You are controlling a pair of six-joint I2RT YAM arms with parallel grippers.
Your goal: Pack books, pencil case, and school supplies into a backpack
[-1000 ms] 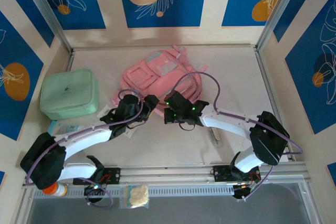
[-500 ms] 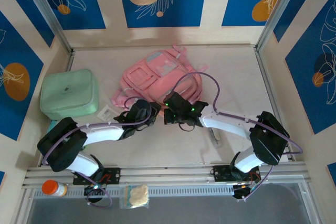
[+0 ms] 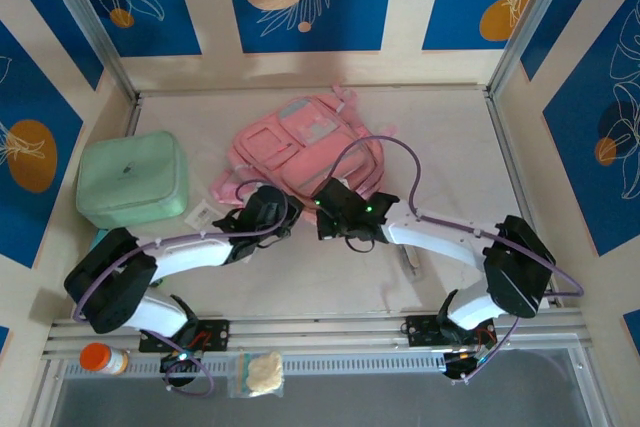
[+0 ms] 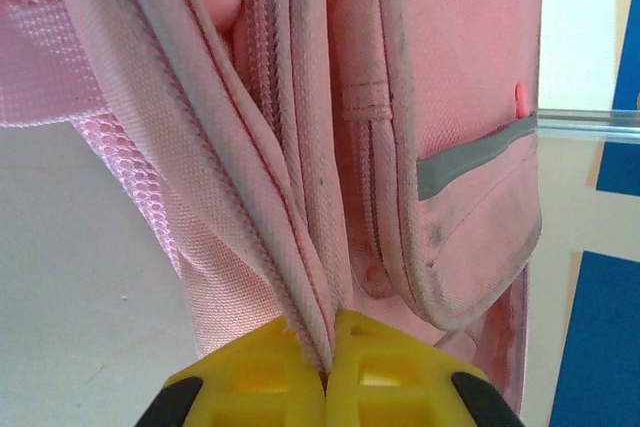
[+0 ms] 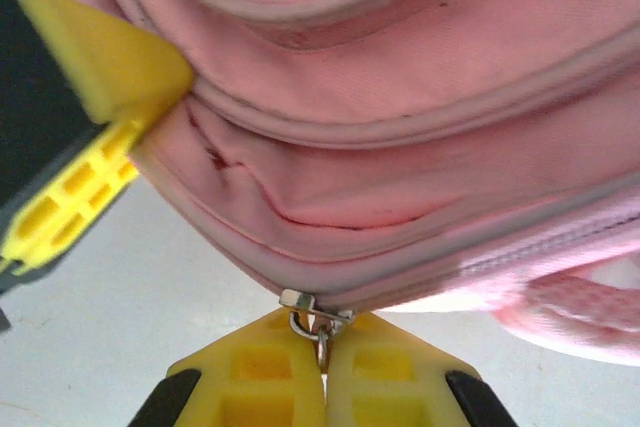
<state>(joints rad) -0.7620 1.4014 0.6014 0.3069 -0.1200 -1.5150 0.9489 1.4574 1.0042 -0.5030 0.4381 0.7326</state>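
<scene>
1. Top external: the soft pink backpack point(image 3: 305, 142) lies flat in the upper middle of the frame. The left gripper point(image 3: 278, 215) and the right gripper point(image 3: 322, 215) meet at its lower edge, but their fingertips are hard to make out. A rounded mint-green case point(image 3: 132, 179) sits at the left.
2. Left wrist: at the bottom edge, the left gripper point(image 4: 325, 372) is closed on a piped woven seam of the backpack point(image 4: 460, 147). The bag's top is cut off.
3. Right wrist: the right gripper point(image 5: 322, 367) pinches the small metal zip pull point(image 5: 318, 325) under the backpack point(image 5: 450, 177). The yellow fingers point(image 5: 250, 377) are cut off below.
</scene>
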